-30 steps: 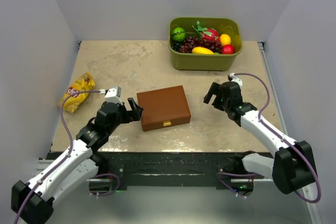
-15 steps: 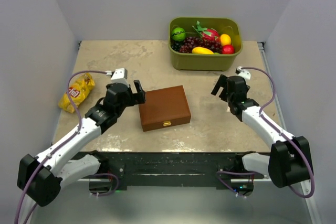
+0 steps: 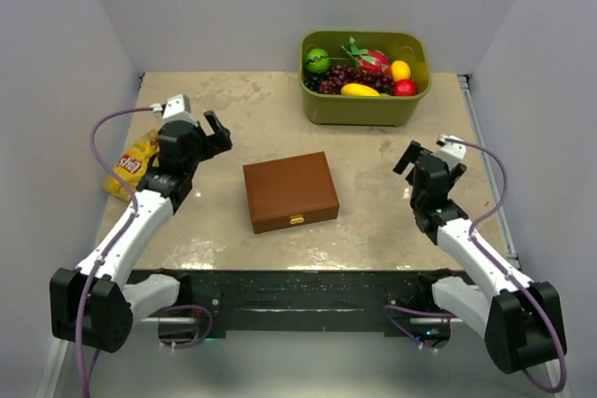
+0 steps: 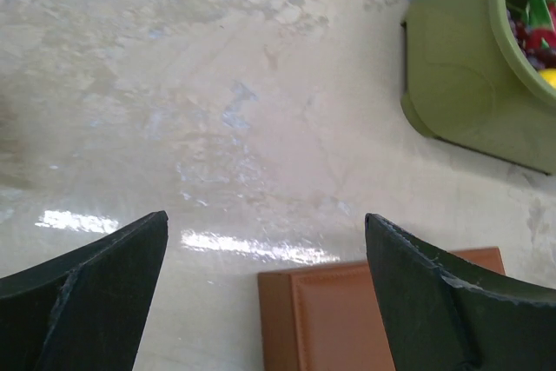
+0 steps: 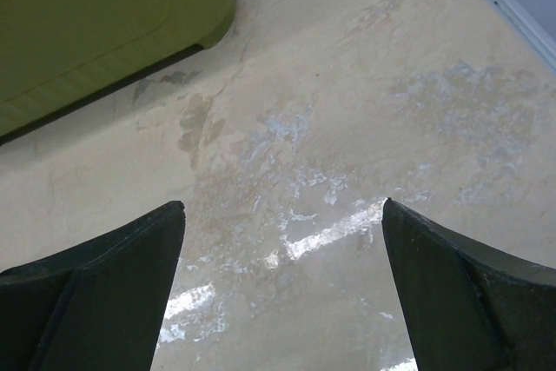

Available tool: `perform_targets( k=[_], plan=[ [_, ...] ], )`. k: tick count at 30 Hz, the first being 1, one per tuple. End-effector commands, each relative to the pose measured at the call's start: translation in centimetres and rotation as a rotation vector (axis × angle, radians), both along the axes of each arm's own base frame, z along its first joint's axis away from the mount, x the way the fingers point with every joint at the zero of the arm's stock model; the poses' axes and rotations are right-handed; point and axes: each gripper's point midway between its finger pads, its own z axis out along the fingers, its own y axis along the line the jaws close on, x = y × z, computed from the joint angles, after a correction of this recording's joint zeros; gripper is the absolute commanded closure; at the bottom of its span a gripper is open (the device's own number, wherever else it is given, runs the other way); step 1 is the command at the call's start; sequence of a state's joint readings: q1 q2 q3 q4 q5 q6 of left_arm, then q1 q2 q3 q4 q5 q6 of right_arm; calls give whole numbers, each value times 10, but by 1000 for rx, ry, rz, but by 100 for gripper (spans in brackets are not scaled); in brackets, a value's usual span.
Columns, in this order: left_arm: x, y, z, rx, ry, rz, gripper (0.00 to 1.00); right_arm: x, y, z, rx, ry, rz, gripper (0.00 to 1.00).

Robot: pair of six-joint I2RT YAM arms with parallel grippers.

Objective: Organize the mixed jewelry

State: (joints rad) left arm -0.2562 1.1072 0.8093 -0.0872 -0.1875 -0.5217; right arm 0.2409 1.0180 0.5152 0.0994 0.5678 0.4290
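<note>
- our left gripper (image 4: 265,216) gapes wide, empty, left of the closed brown wooden box (image 3: 290,191).
- our right gripper (image 5: 282,204) gapes wide, empty, above the mottled beige tabletop (image 3: 373,221).
- we cannot tell where the mixed jewelry lies.

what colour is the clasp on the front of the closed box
The clasp is gold, set on the reddish-brown box; best seen in the top external view.

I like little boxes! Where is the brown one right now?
In the top view the closed brown box sits in the middle of the table, nearer the robot than the green fruit bin, with the yellow snack bag to its left.
</note>
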Motion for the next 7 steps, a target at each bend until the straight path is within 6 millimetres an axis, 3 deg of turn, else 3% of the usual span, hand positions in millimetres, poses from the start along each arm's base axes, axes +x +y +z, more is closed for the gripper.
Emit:
perform_targets(
  k=[1,5,7],
  plan=[
    [15,21,18,-7,-94,37,0,1,-17,28,-53,-151,-65,1],
    [10,43,2,30,-89,81,0,5,-18,20,-100,-119,-52,1],
    [7,57,4,77,-109,137,0,10,-17,13,-109,-107,-51,1]
  ],
)
